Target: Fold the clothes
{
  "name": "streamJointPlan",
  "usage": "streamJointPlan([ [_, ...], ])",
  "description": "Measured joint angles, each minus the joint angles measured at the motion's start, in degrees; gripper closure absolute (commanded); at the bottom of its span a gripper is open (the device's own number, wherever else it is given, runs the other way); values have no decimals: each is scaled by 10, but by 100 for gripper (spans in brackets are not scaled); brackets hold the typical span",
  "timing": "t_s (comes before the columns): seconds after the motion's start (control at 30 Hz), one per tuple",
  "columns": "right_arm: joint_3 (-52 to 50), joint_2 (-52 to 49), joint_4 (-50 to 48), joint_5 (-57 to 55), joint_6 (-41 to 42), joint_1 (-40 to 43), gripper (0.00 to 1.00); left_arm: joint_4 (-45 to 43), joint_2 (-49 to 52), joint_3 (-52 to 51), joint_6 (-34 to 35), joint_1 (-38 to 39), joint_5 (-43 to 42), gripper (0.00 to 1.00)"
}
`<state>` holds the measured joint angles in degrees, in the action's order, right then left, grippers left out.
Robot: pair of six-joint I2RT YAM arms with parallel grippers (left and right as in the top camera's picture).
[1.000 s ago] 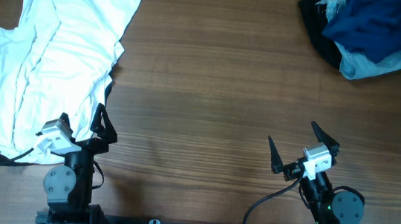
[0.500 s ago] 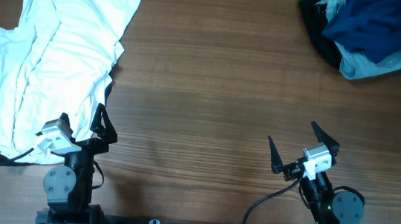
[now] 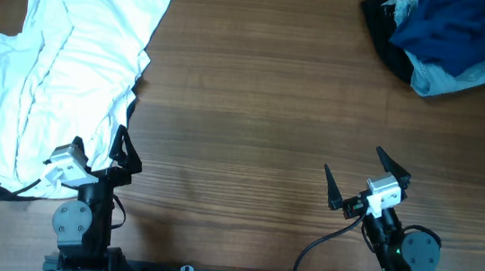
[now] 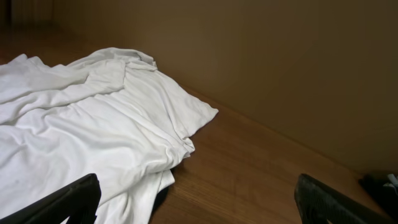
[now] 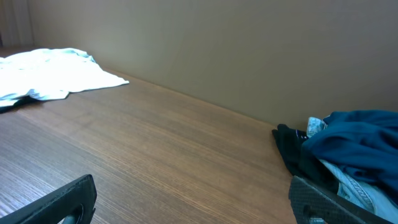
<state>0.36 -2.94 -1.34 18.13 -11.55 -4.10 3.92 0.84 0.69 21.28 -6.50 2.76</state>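
Shirt (image 3: 64, 72) upper left: light, limp, bunches easily. I'd pinch hem corner beside left tool (image 3: 97, 144). It and right tool (image 3: 353, 161) gape wide, empty.

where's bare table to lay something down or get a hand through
The widest bare wood is the table's middle, between the white T-shirt on the left and the blue clothes pile in the far right corner. Also bare: the strip between the open left gripper and right gripper. Crowded: the left side, where the T-shirt reaches the left gripper.
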Motion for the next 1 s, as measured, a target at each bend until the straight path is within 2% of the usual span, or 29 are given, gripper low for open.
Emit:
streamJointPlan([
  [0.53,0,0,0,0,-1,0,0,0,0,0,0,0,0,0],
  [0.73,0,0,-5,-2,-33,0,0,0,0,0,0,0,0,0],
  [1.0,0,-1,-78,-2,-42,0,0,-15,0,0,-1,0,-28,0],
])
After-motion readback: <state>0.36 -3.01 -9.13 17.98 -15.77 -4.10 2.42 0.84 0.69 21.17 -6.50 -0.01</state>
